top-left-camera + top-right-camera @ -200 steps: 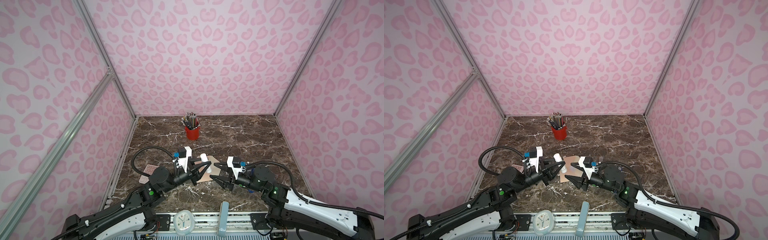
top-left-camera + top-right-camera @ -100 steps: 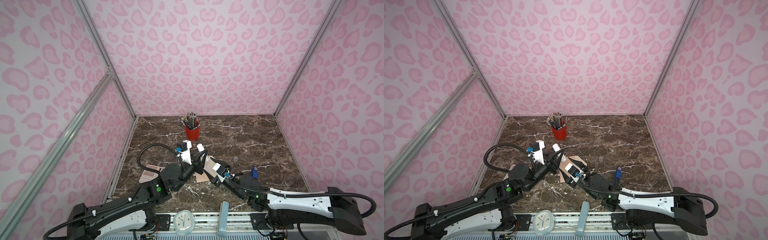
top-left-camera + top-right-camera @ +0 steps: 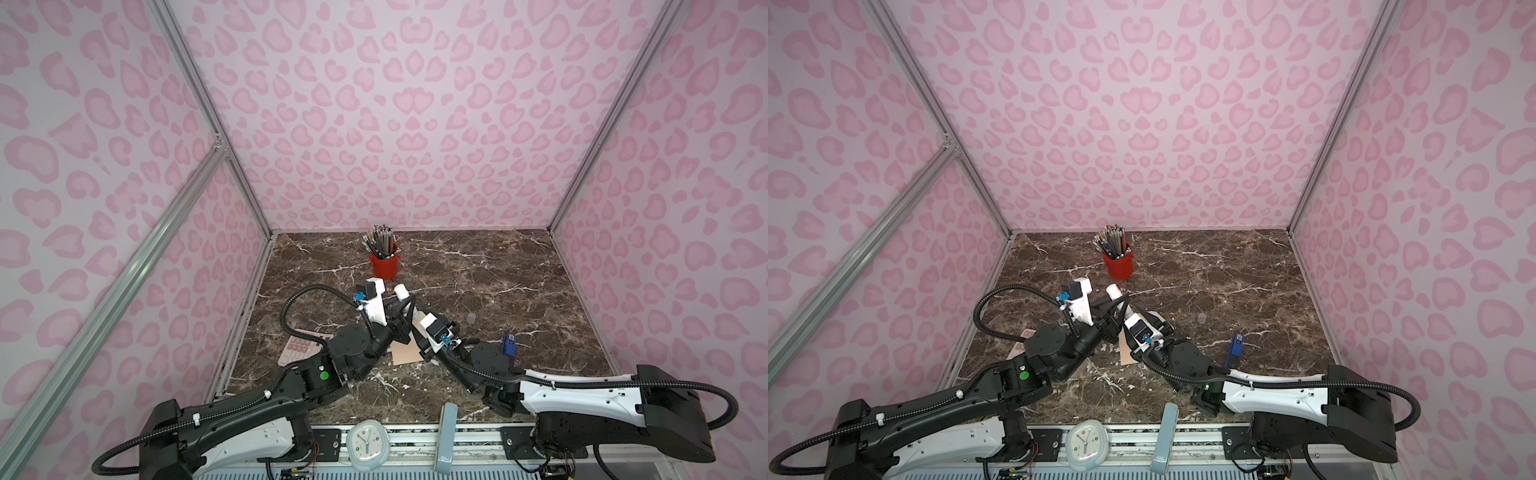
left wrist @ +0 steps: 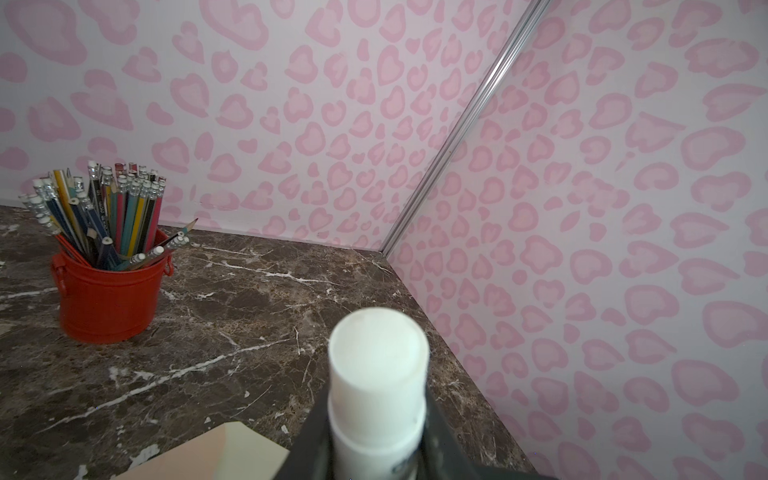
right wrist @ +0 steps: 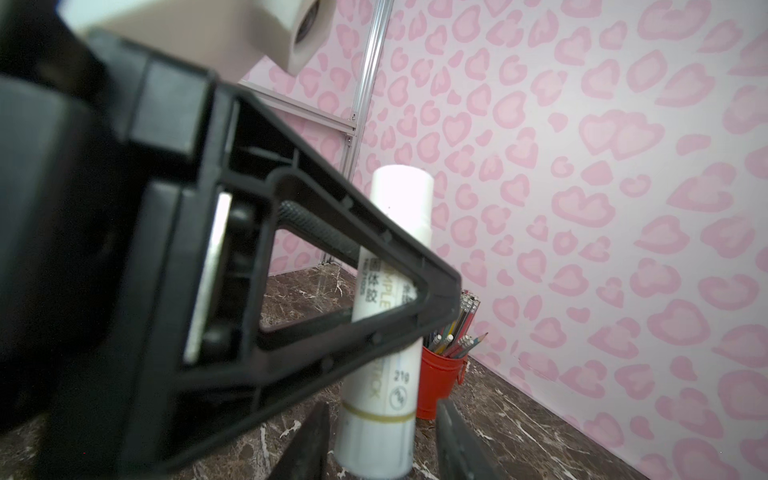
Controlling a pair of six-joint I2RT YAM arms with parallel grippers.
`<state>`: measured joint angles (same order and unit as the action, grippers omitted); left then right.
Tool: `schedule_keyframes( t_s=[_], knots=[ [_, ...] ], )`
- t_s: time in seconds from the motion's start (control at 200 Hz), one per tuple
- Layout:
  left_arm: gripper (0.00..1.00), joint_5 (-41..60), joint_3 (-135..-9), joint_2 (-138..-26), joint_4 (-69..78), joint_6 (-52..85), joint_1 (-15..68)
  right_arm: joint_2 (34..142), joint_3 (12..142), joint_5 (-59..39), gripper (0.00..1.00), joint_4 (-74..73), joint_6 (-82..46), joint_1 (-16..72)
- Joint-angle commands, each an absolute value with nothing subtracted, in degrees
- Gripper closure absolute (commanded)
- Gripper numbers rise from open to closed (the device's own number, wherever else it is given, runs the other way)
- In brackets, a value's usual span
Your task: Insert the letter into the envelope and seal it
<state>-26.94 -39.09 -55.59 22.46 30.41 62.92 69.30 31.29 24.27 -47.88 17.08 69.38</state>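
My left gripper (image 3: 404, 308) (image 4: 376, 419) is shut on a white glue stick (image 3: 401, 291) (image 4: 378, 361) and holds it nearly upright above the table. My right gripper (image 5: 382, 411) reaches in from the right, its jaws open on either side of the stick's lower end (image 5: 376, 432). A gap shows on at least one side. The peach envelope (image 3: 405, 353) (image 3: 1127, 351) lies flat under both grippers. Its cream flap (image 4: 249, 451) shows in the left wrist view. The letter is not in view.
A red cup of pencils (image 3: 383, 264) stands behind the grippers. A pink calculator (image 3: 301, 347) lies at the left, partly under my left arm. A blue item (image 3: 509, 345) stands at the right and a small clear cap (image 3: 471, 318) beyond it. A clock (image 3: 368, 444) sits on the front rail.
My left gripper has moved the glue stick toward the back. My right gripper has swung leftward to the stick's lower end, and its jaws have narrowed around it.
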Motion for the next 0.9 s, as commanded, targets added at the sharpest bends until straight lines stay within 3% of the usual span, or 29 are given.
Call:
schedule_keyframes(
  t_s=[0.0,0.635,0.755,0.895],
  knots=[
    [0.96,-26.76,-39.77,-55.78,24.87,30.85,62.97,69.86,31.64,25.04,0.61,-49.46,16.20,69.36],
    [0.96,-22.91,-38.10,-54.89,24.37,30.72,62.99,67.85,33.24,21.51,0.86,-45.07,12.64,69.08],
    [0.96,-15.49,-36.77,-52.92,22.85,28.32,62.20,64.74,34.44,17.47,0.88,-38.56,7.32,68.69],
    [0.96,3.45,-31.76,-48.71,27.57,25.39,60.82,60.12,34.63,4.50,0.92,-32.63,-3.71,65.14]
  ],
)
